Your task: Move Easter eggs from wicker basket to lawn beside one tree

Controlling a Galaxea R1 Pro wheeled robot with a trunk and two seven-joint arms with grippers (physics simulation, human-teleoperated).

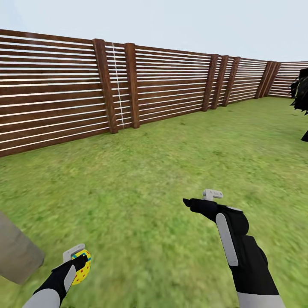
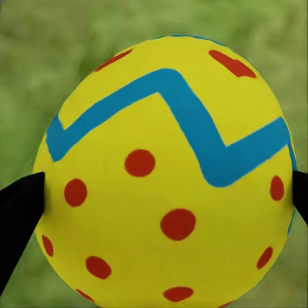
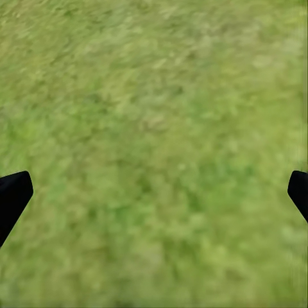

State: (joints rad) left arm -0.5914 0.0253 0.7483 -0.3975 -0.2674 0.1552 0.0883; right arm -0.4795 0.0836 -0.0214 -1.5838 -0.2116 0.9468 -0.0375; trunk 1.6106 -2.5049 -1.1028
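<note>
My left gripper (image 1: 78,262) is shut on one Easter egg (image 1: 84,268), yellow with red dots and a blue zigzag band, low at the near left above the lawn (image 1: 141,171). In the left wrist view the egg (image 2: 160,115) sits between the two black fingertips (image 2: 19,205). A pale grey-brown tree trunk (image 1: 17,252) rises just left of that hand. Over bare grass near the middle, my right gripper (image 1: 190,203) stands open, its fingertips (image 3: 13,196) wide apart with nothing between them. The wicker basket is out of view.
A brown slatted wooden fence (image 1: 128,90) bounds the garden along the back and left. An all-black dark tree (image 1: 301,96) stands at the right edge. Open grass stretches ahead and to the right.
</note>
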